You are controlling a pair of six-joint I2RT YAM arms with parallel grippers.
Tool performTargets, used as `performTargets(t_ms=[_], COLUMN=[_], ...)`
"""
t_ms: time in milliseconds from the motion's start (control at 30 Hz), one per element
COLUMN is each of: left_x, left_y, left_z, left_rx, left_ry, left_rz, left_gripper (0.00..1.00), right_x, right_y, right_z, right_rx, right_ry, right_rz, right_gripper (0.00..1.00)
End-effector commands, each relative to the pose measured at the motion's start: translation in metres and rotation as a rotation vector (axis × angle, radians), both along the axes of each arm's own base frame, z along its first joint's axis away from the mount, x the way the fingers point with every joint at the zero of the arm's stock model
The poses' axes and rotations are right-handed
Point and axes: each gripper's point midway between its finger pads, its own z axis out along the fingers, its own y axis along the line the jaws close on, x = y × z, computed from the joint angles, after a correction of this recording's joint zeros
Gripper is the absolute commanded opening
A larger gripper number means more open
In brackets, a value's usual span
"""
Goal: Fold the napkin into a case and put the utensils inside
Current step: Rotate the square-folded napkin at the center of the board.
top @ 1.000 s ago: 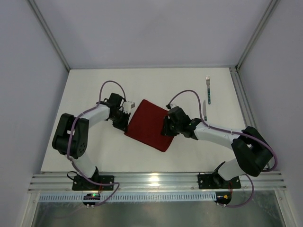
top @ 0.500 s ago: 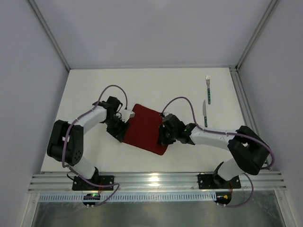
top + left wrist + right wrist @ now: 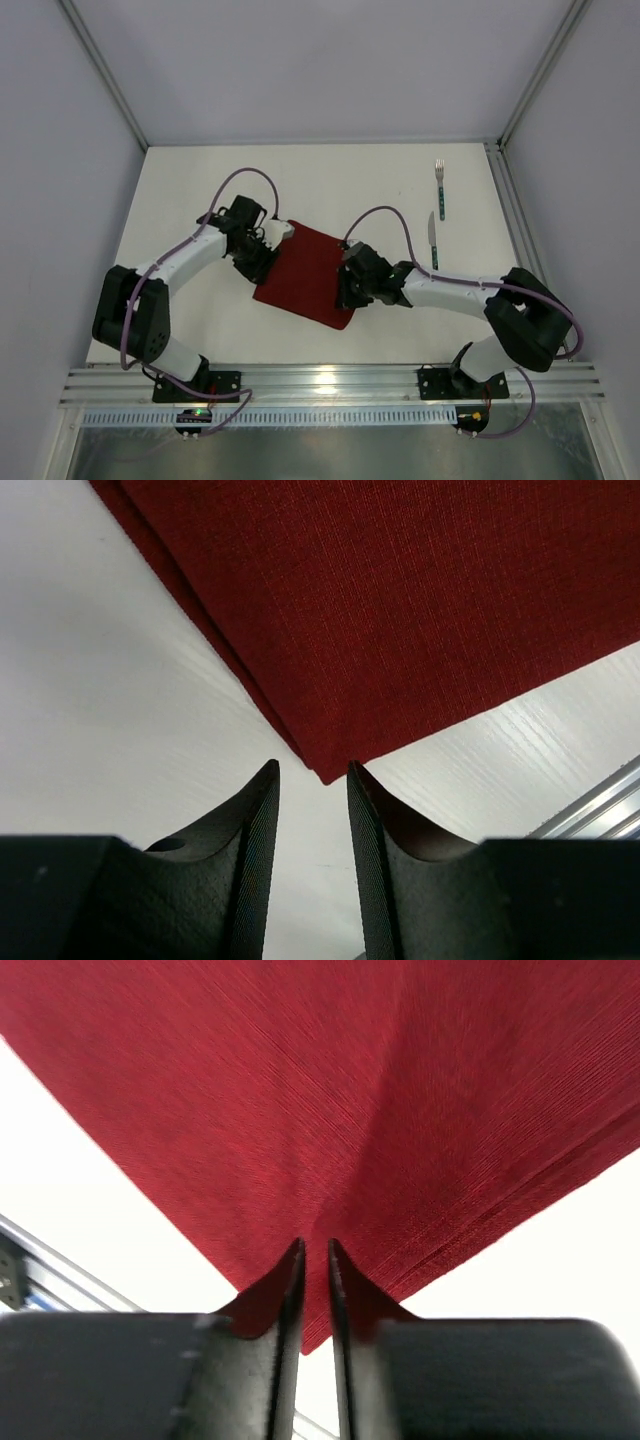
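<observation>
The dark red napkin lies folded flat on the white table, a slanted rectangle between both arms. My left gripper sits at its left edge, open; in the left wrist view a napkin corner reaches just to the tips of that gripper, with nothing held. My right gripper rests on the napkin's right part. There the jaws stand almost together, pinching nothing, over flat napkin near its layered corner. The utensils lie far right: fork and knife, both with teal handles.
A metal rail runs along the table's near edge, by the arm bases. Grey walls enclose the table on the left, back and right, with a rail on the right side near the utensils.
My left gripper has opened and let go of the napkin's left edge. My right gripper slid left and nearer onto the napkin and narrowed. The napkin shifted slightly left and toward the near edge.
</observation>
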Motion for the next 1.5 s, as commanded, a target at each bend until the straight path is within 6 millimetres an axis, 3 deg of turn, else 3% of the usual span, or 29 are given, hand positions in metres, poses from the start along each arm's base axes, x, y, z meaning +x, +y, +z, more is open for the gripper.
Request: performTargets(t_ms=[0, 100, 233, 400, 533, 633, 667, 733, 767, 933, 1033, 1133, 1367, 1400, 1467], left_x=[0.013, 0.021, 0.015, -0.001, -0.015, -0.026, -0.034, -0.041, -0.048, -0.054, -0.050, -0.039, -0.044, -0.041, -0.031], left_y=[-0.004, -0.001, -0.005, -0.009, -0.007, -0.005, -0.002, -0.006, -0.004, -0.013, -0.017, -0.014, -0.029, -0.031, -0.039], left_z=[-0.016, -0.027, -0.041, -0.054, -0.062, -0.061, -0.061, -0.052, -0.048, -0.010, 0.010, 0.014, -0.001, 0.000, 0.009], left_rx=[0.039, 0.063, 0.083, 0.098, 0.120, 0.116, 0.119, 0.088, 0.089, 0.045, 0.046, 0.108, 0.203, 0.201, 0.168], left_ry=[-0.022, -0.053, -0.034, -0.009, 0.016, 0.023, 0.039, 0.029, 0.036, -0.092, -0.195, -0.273, -0.349, -0.364, -0.401], left_rz=[-0.012, -0.002, -0.031, -0.071, -0.101, -0.121, -0.138, -0.166, -0.189, -0.279, -0.318, -0.334, -0.443, -0.430, -0.362], left_gripper=[0.35, 0.35, 0.36, 0.36, 0.35, 0.35, 0.35, 0.36, 0.37, 0.44, 0.52, 0.58, 0.65, 0.65, 0.58], right_x=[0.018, 0.024, 0.027, 0.054, 0.081, 0.101, 0.101, 0.117, 0.117, 0.147, 0.152, 0.156, 0.139, 0.132, 0.120], right_y=[0.001, -0.021, -0.051, -0.067, -0.065, -0.056, -0.054, -0.042, -0.038, -0.020, -0.018, -0.022, -0.042, -0.047, -0.045], right_z=[0.046, 0.045, 0.022, 0.013, -0.002, 0.003, -0.007, 0.002, -0.006, 0.007, 0.009, 0.015, 0.054, 0.055, 0.075], right_rx=[0.034, 0.021, 0.033, 0.055, 0.057, 0.085, 0.066, 0.084, 0.081, 0.090, 0.066, 0.058, 0.054, 0.048, 0.067], right_ry=[-0.130, -0.159, -0.106, -0.103, -0.064, -0.067, -0.037, -0.052, -0.022, -0.053, -0.037, -0.058, -0.141, -0.140, -0.185], right_rz=[-0.032, -0.134, -0.224, -0.263, -0.265, -0.238, -0.225, -0.196, -0.178, -0.140, -0.111, -0.111, -0.117, -0.129, -0.131], right_gripper=[0.20, 0.24, 0.43, 0.46, 0.46, 0.40, 0.38, 0.33, 0.32, 0.30, 0.30, 0.36, 0.45, 0.45, 0.44])
